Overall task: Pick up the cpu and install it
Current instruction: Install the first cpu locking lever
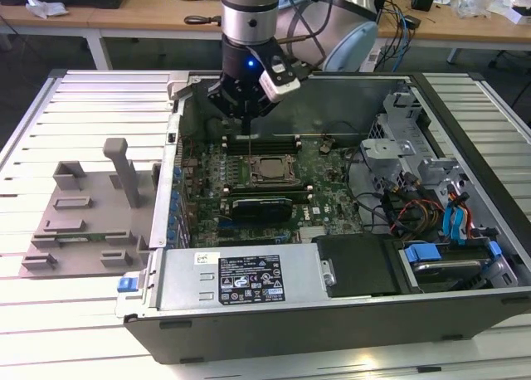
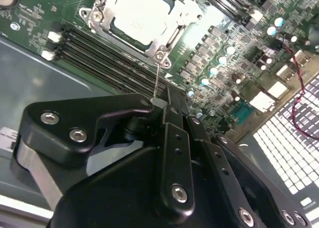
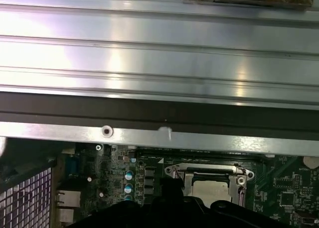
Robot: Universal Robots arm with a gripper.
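The gripper (image 1: 249,114) hangs over the open computer case (image 1: 465,314), at about 11 o'clock from the socket in the exterior view. In the second wrist view its black fingers (image 2: 172,118) are drawn together, pinching the end of a thin metal lever (image 2: 157,81) that rises from the socket's corner; in the exterior view the same rod runs down from the gripper toward the board.

The cpu (image 2: 137,16) lies flat inside the socket frame (image 2: 99,14) on the green motherboard (image 2: 224,49), its pale silver top facing up. In the exterior view it sits near the board's centre (image 1: 270,168), with a long black heatsink block (image 1: 261,206) just beside it at 6 o'clock.

The case rests on a slatted metal table (image 1: 83,106). A grey tray (image 1: 87,218) with moulded holders lies at 9 o'clock of the case. Wooden desks (image 1: 149,15) with cables stand at 12 o'clock.

The first wrist view shows the case's upper wall (image 3: 149,133) and table slats beyond it, with the chip (image 3: 212,188) in its frame. The second wrist view shows memory slots (image 2: 99,54) beside the socket and a vented rear panel (image 2: 284,133). The exterior view takes in the drive cage (image 1: 398,139) and blue-tabbed cables (image 1: 456,222).
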